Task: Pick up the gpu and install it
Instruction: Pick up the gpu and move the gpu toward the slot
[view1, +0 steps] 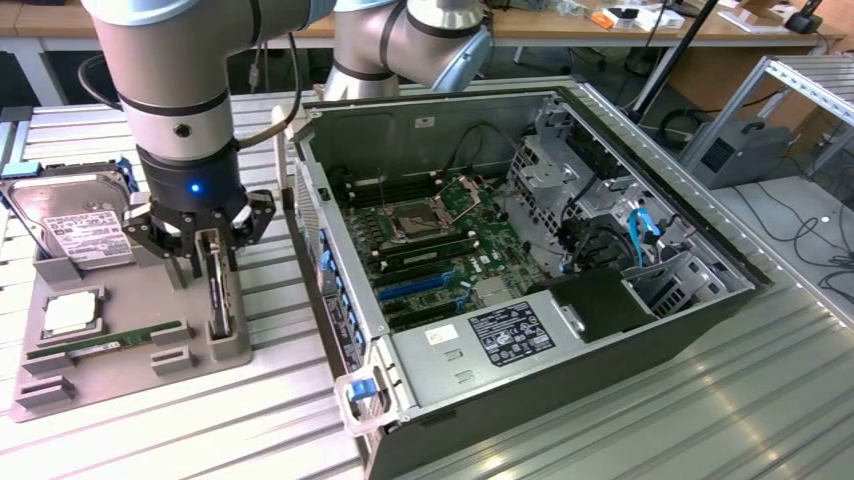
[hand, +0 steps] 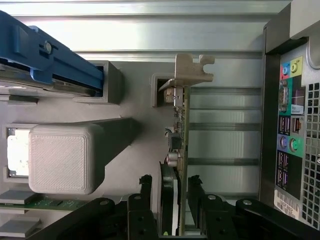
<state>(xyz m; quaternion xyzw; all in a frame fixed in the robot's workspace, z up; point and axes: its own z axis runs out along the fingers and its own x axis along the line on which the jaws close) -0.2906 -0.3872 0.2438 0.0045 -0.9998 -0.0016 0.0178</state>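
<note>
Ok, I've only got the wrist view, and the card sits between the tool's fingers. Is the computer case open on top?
Observer: Yes, the case lies with its side open and the motherboard facing up.
Operator: Any free slot on that board?
Observer: The blue slots look empty, as far as I can tell.
Operator: And how does the arm stand?
Observer: The arm hangs straight down over the grey tray, with the open tool astride the gpu.
</note>
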